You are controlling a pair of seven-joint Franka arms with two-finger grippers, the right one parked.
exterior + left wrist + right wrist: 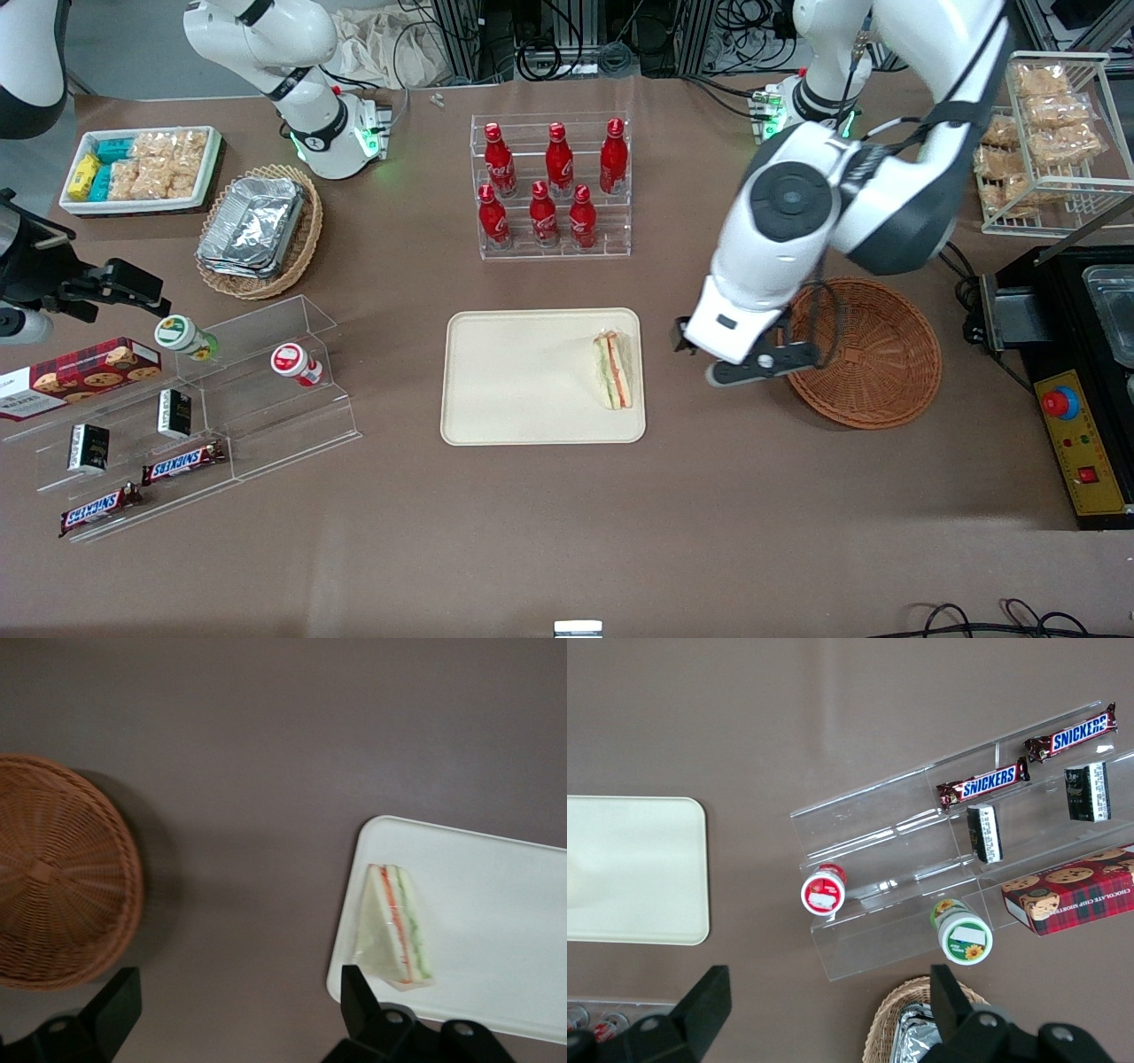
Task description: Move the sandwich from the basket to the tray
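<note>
The sandwich [614, 369] lies on the tray [523, 381], close to the rim at the working arm's end, its layered edge showing orange-red and green. The basket [873, 354] sits on the bench [567, 532] holding nothing that can be seen. The pincer [709, 354] hangs above the bare bench between tray and basket — its fingers [115, 1005] spread wide in the wrist view and holding nothing.

Judging by how things lie, the placing looks done. The main hazard seems to be the sandwich's position: it rests near the tray's rim, so a low sweep of the pincer toward the tray could nudge it over the edge. A low pass the other way could catch the basket's rim and drag the light wicker across the bench.

Readable writing lies toward the parked arm's end: two Snickers bars [182, 462] on the clear acrylic shelf [266, 390] — and a red tartan cookie box [1076, 886] whose lettering reads as chocolate chip. The red bottles [554, 182] in the clear rack carry white script too small to read.
</note>
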